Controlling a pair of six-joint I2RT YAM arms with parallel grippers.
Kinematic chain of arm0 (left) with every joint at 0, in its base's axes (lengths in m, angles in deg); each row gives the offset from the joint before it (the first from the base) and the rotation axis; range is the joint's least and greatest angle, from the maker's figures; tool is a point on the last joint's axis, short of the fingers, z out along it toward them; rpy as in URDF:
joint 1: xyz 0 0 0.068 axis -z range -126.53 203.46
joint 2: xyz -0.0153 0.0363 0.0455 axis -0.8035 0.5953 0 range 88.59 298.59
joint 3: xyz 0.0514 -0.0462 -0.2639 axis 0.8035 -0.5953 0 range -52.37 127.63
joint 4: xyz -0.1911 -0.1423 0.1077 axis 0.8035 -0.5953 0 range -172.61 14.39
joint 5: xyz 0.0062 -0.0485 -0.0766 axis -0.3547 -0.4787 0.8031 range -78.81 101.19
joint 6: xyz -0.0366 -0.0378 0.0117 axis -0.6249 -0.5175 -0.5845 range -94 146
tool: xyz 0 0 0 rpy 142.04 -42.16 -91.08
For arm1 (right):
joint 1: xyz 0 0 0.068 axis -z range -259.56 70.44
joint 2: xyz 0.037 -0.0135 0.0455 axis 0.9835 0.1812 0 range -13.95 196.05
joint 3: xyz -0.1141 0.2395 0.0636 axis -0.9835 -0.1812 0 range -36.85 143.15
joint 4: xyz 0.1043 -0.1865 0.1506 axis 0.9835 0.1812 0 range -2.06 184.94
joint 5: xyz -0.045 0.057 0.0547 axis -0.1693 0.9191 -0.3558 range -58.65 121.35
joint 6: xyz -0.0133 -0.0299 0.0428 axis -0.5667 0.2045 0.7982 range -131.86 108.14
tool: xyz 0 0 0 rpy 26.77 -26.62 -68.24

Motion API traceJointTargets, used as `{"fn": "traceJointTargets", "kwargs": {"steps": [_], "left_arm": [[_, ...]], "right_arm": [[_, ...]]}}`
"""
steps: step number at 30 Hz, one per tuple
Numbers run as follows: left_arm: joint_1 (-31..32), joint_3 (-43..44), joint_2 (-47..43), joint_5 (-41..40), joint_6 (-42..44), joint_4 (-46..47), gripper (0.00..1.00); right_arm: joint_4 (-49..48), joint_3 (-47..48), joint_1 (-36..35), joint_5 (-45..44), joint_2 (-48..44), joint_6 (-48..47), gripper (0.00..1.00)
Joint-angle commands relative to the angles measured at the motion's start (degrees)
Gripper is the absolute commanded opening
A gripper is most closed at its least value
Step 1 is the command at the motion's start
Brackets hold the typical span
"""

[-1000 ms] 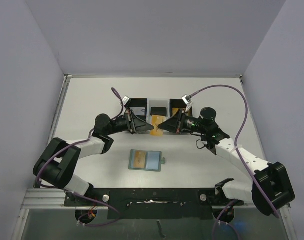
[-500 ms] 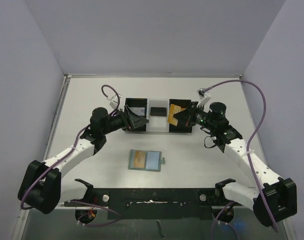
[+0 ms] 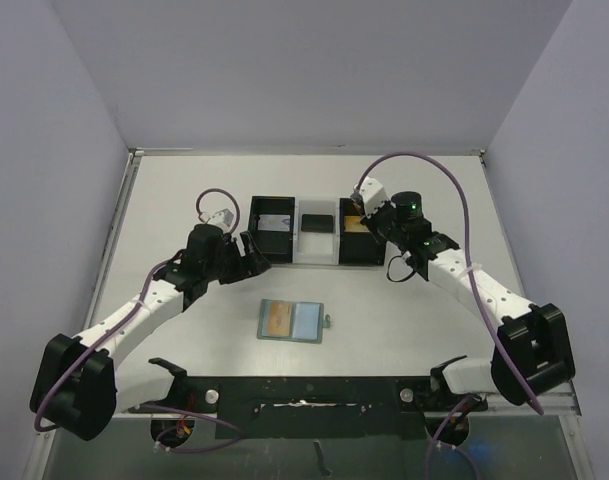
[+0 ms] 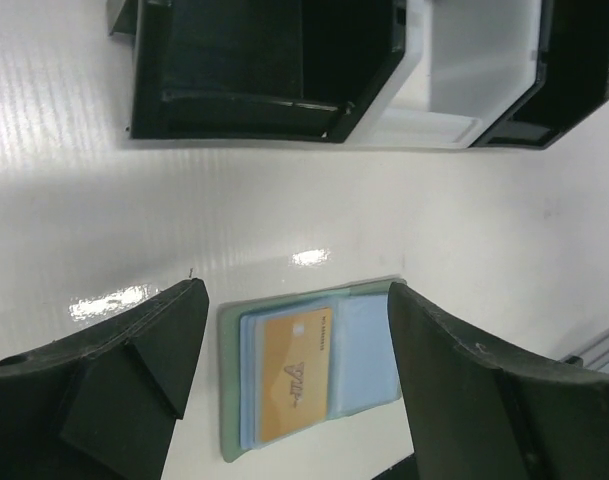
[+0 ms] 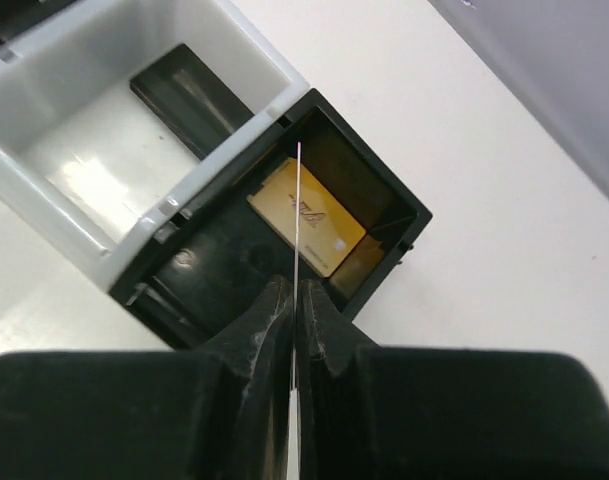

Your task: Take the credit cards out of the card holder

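My right gripper is pinched shut on a thin card, seen edge-on as a pale line, so I can't tell its colour. It hangs upright over the right black compartment of the tray, probably so it drops in on end instead of catching a wall. A gold card already lies flat and glossy on that compartment's floor. The middle compartment is clear plastic with a dark flat piece in it. My left gripper is empty, jaws spread wide, hovering above the table near the tray's left end and touching nothing. Looks like it is lining up on the card holder, which lies opened flat on the white table between the tray and the arm bases, well apart from the tray. The holder is a soft grey-green bifold with two pale blue pockets, tab sticking out on one side. An orange card sits in one pocket, rigid and shiny. The other pocket shows no card. My read: one card is left to pull. The flat holder may slide on the slick tabletop if nothing pins it.
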Motion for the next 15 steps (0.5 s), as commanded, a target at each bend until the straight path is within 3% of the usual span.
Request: {"fn": "traceJointTargets", "kwargs": {"steps": [1, 7, 15], "left_arm": [[-0.5, 0.1, 0.2, -2.0, 2.4, -2.3, 0.73], [-0.6, -2.6, 1.9, 0.6, 1.7, -0.9, 0.73], [-1.9, -3.3, -1.1, 0.6, 2.7, -5.5, 0.73]], "right_arm": [[-1.0, 4.4, 0.3, 0.8, 4.9, -16.6, 0.00], [-0.3, 8.6, 0.4, 1.5, 12.5, -25.7, 0.00], [-5.9, 10.5, 0.5, -3.2, 19.3, -28.9, 0.00]]}}
